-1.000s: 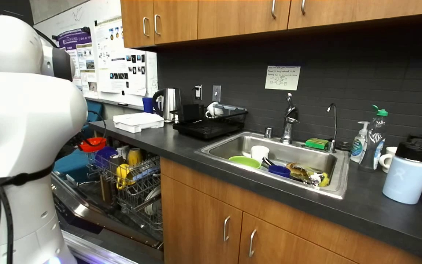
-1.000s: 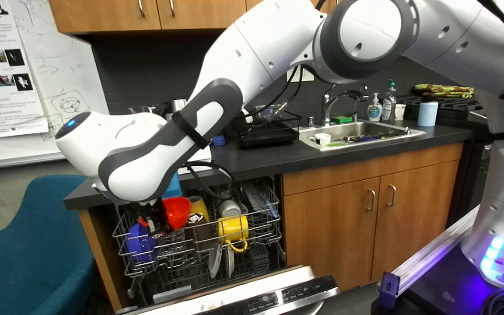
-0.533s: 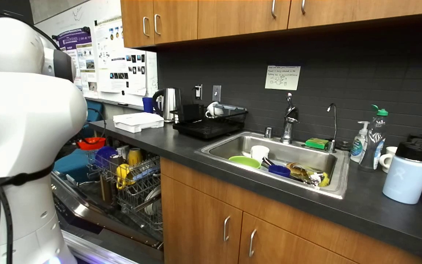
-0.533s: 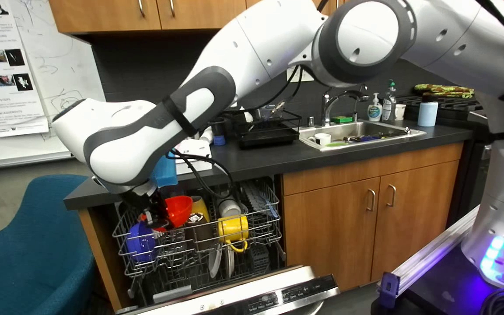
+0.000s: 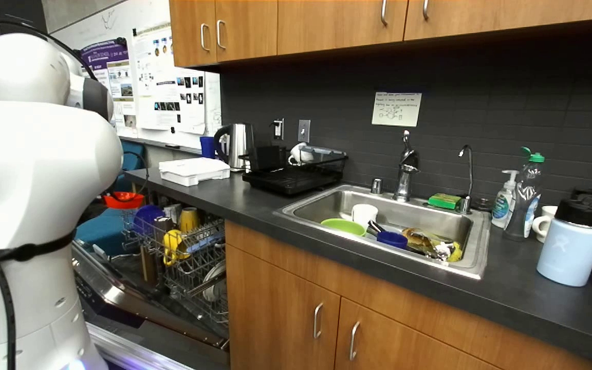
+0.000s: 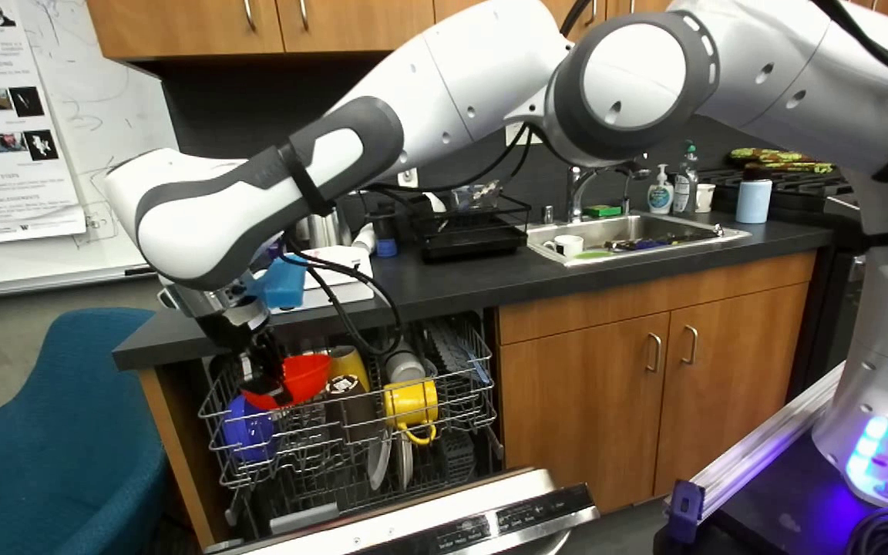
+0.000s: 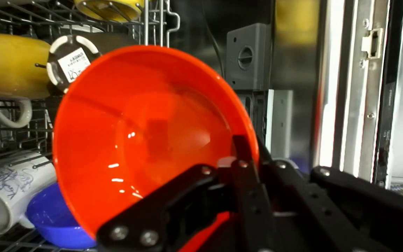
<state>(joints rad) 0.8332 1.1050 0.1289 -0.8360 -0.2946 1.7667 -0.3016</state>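
Observation:
A red bowl (image 7: 145, 129) fills the middle of the wrist view, its inside facing the camera. My gripper (image 7: 253, 147) is shut on its rim, with one finger (image 7: 241, 145) inside the bowl and the other outside. In an exterior view the red bowl (image 6: 307, 378) is held tilted over the upper dishwasher rack (image 6: 459, 378), beside my gripper (image 6: 265, 378). A blue bowl (image 6: 247, 432) sits in the rack just below. In the other direction, a dark mug (image 6: 351, 408) stands close by. Whether the red bowl touches the rack I cannot tell.
The rack also holds a yellow mug (image 6: 411, 401), a tall yellow cup (image 7: 12, 66) and a white mug (image 7: 9, 189). The dishwasher door (image 6: 413, 532) hangs open below. Countertop (image 6: 444, 285) and a teal chair (image 6: 58, 432) border the rack. The sink (image 5: 337, 200) holds dishes.
The hand has turned and its wrist has come higher in an exterior view. The red bowl, still gripped, has shifted slightly left and its tilt has changed. The rack's dishes have not moved.

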